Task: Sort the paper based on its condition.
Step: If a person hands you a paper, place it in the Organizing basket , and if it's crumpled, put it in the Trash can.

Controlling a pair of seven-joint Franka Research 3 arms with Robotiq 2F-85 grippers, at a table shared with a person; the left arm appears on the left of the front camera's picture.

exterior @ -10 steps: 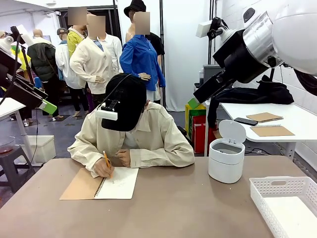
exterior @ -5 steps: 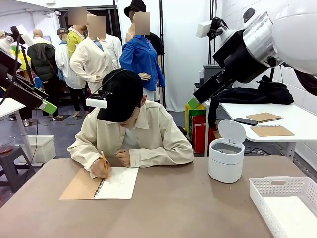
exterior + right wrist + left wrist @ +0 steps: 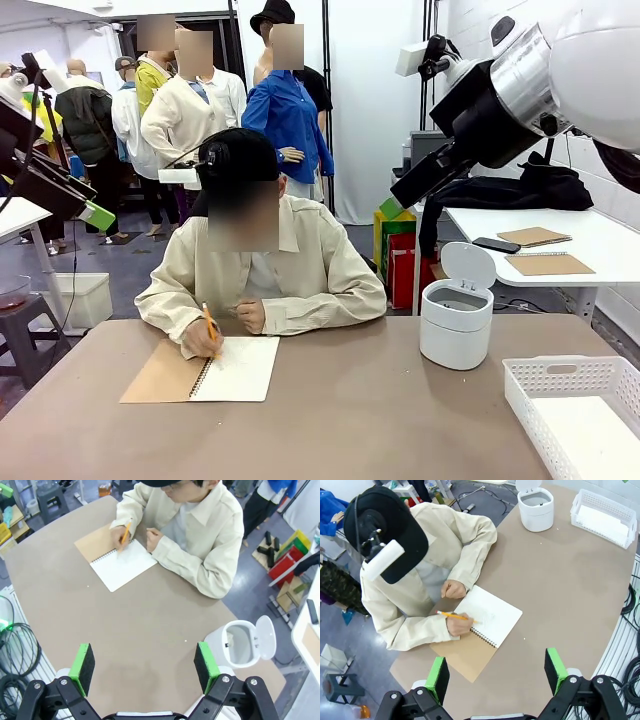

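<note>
White paper (image 3: 592,432) lies flat inside the white latticed basket (image 3: 560,376) at the table's right front; it also shows in the left wrist view, the paper (image 3: 606,521) in the basket (image 3: 584,501). My left gripper (image 3: 497,671) hangs open high above the table's left part, nothing between its green pads. High over the middle, my right gripper (image 3: 144,666) is open too and holds nothing. Across the table a person writes with a pencil (image 3: 211,325) on the open white page of a spiral notebook (image 3: 205,370) with a brown cover.
A small white bin (image 3: 457,320) with its lid up stands at the far right of the table, behind the basket. The person's forearms rest along the far edge. A side table (image 3: 600,245) with more notebooks stands to the right.
The person has raised their head from the notebook; the hand with the pencil stays on the page. Neither arm has moved.
</note>
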